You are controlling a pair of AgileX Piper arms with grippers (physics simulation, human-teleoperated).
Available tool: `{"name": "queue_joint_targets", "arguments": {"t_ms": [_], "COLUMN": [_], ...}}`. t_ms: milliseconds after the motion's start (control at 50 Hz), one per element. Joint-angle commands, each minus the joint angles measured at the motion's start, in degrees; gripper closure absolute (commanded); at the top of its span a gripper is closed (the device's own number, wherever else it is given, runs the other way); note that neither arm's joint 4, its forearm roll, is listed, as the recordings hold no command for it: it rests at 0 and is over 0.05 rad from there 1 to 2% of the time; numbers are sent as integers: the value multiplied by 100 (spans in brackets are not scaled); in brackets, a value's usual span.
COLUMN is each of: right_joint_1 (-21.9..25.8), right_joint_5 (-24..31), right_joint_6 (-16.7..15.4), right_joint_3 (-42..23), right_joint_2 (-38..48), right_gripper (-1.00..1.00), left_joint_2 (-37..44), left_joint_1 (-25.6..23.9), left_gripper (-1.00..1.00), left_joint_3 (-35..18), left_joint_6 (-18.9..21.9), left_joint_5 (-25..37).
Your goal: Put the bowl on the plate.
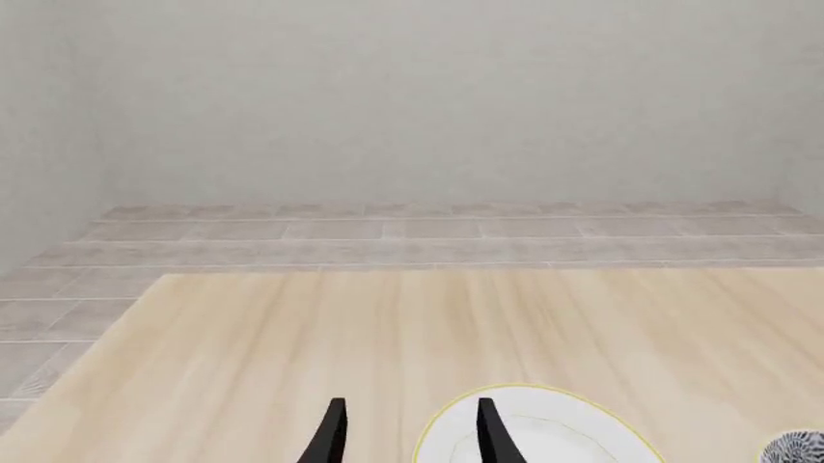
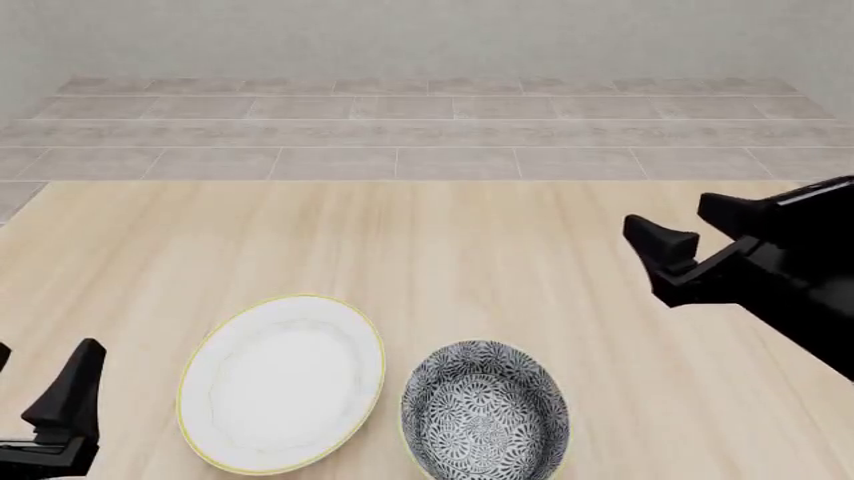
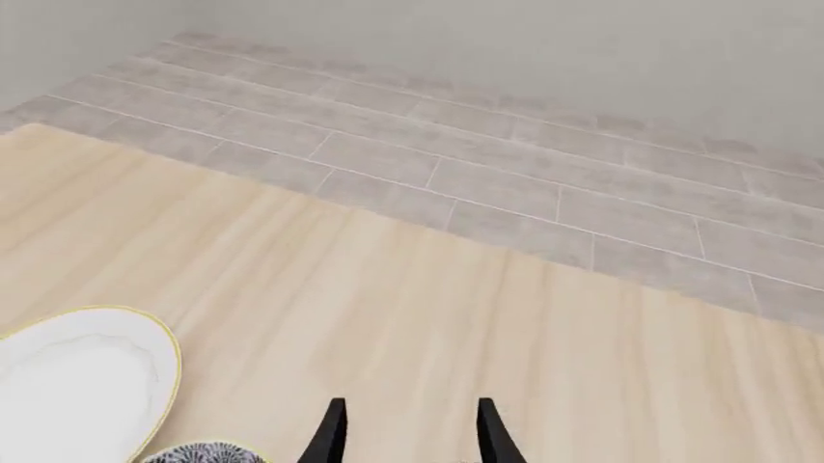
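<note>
The white plate (image 2: 283,383) with its thin yellow rim lies flat on the table, front left of centre. Just to its right stands the patterned grey-and-white bowl (image 2: 485,410), upright, close to the plate but apart from it. My left gripper (image 2: 38,375) is low at the front left corner, open and empty, left of the plate. My right gripper (image 2: 687,225) hovers open and empty, to the right of and beyond the bowl. The left wrist view has the plate (image 1: 566,432) behind one finger (image 1: 491,429) and a sliver of bowl (image 1: 798,449). The right wrist view catches the plate (image 3: 77,386) and the bowl's rim (image 3: 200,453).
The light wooden table (image 2: 427,250) runs back to its far edge. Behind it are a grey tiled floor (image 2: 427,130) and a pale wall (image 2: 427,35). The right arm's dark body (image 2: 801,270) hangs over the table's right side.
</note>
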Motion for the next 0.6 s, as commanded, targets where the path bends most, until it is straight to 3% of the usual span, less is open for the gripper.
{"name": "queue_joint_targets", "arguments": {"t_ms": [20, 440, 600], "right_joint_1": [141, 271, 416], "right_joint_5": [316, 811, 918], "right_joint_6": [43, 142, 368], "right_joint_3": [-276, -652, -716], "right_joint_2": [226, 690, 883], "right_gripper": [-100, -100, -100], "left_joint_2": [25, 10, 1], "left_joint_1": [-2, -7, -12], "left_gripper": [-100, -100, -100], "left_joint_3": [-17, -60, -63], "left_joint_6": [5, 1, 13], "left_joint_5": [-9, 51, 75]}}
